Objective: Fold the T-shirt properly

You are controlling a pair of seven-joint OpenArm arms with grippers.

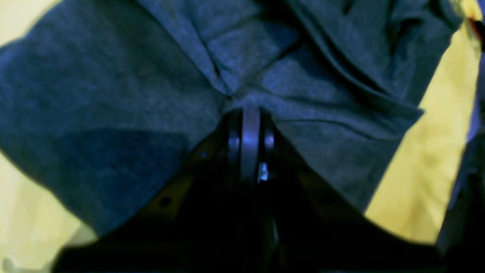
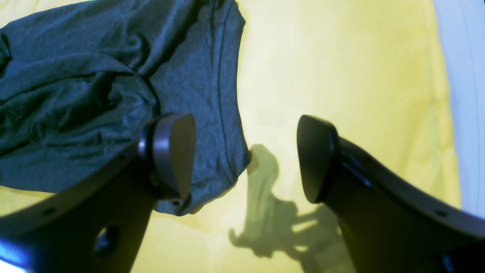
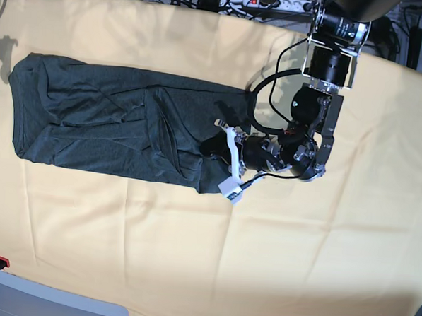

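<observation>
The left pincer [image 1: 250,113] is closed on nothing above the T-shirt [image 1: 113,113], its two fingers pressed together over the dark knit, which lies creased on the table below. In the base view this pincer [image 3: 215,145] sits above the garment's right end, its arm [image 3: 320,100] reaching down from the top of the picture.

The right pincer [image 2: 246,155] stands wide, nothing between its fingers. One fingertip [image 2: 174,151] hangs over the hemmed edge of the T-shirt [image 2: 94,94]; the other is above bare yellow cloth [image 2: 341,68], where the pincer's shadow falls.

From the base view the T-shirt [image 3: 113,124] lies stretched lengthwise across the left and middle of the worktop [image 3: 192,256], on the pale yellow-orange cloth, rumpled with folds along its middle. The right arm itself cannot be made out in that view.
</observation>
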